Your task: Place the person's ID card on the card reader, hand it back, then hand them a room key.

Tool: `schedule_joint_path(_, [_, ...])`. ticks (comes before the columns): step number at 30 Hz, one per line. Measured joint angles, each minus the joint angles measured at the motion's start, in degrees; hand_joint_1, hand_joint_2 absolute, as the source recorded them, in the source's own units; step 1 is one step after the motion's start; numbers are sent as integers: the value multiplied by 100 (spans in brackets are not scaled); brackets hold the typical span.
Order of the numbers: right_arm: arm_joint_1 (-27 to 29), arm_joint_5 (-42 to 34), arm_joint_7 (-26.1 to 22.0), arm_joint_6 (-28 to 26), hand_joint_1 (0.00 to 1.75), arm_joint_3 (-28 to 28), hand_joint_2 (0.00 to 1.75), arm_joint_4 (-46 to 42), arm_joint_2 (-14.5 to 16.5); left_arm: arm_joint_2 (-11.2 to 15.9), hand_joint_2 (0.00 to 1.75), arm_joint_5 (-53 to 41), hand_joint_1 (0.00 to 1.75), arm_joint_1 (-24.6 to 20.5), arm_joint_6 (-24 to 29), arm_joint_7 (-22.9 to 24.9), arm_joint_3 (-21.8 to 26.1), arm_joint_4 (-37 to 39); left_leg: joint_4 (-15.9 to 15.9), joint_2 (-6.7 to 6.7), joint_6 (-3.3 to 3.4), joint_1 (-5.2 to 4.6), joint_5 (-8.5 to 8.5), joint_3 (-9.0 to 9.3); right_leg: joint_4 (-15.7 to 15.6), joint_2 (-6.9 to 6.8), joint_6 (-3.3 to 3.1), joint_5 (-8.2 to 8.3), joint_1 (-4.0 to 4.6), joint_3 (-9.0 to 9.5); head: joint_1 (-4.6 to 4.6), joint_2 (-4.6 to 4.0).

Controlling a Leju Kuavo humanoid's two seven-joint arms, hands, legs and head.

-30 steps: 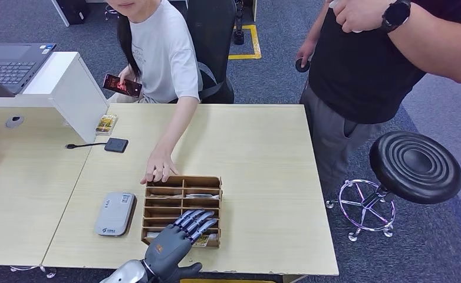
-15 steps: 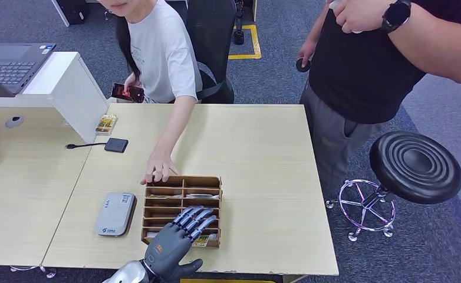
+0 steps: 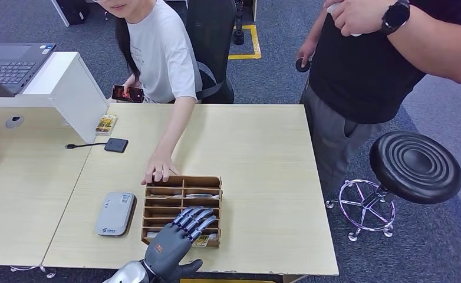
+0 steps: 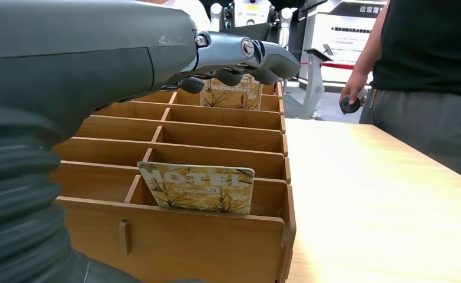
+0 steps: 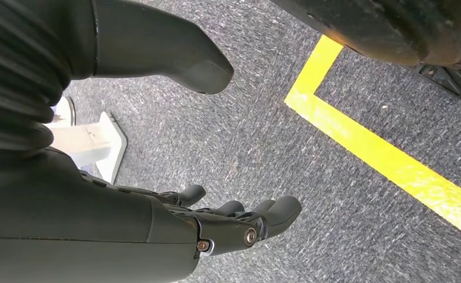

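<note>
A wooden slotted card box (image 3: 183, 190) stands on the table near its front edge. My left hand (image 3: 172, 243) hovers over the box's near slots with fingers stretched forward and nothing in them. In the left wrist view a hotel key card (image 4: 196, 187) stands upright in the nearest slot, and a second card (image 4: 231, 94) stands farther on, just under my fingertips (image 4: 257, 56). A grey card reader (image 3: 115, 213) lies left of the box. A seated person's hand (image 3: 159, 170) rests at the box's far left corner. My right hand (image 5: 216, 221) hangs open above the carpet.
A small black device (image 3: 116, 145) with a cable and a yellow packet (image 3: 106, 124) lie farther back on the left. A laptop (image 3: 10, 62) sits on a white riser. A person in black (image 3: 364, 76) stands at the table's right end beside a black stool (image 3: 415, 167).
The seated person has lowered the phone in their other hand a little. My left hand has stayed almost in place over the box.
</note>
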Motion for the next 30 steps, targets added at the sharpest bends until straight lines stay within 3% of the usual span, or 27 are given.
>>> schedule_joint_path(16, [0,-7,-4,-11,0,0,175,0,0,-17,175,-25,0,1,15,4,0,4,0,0,0,0,0,0,0,0,0,0,0,0,0,0])
schedule_joint_path(30, [0,-28,-62,-48,0,10,175,-1,0,-24,175,-429,0,2,179,345,2,122,0,0,0,0,0,0,0,0,0,0,0,0,0,0])
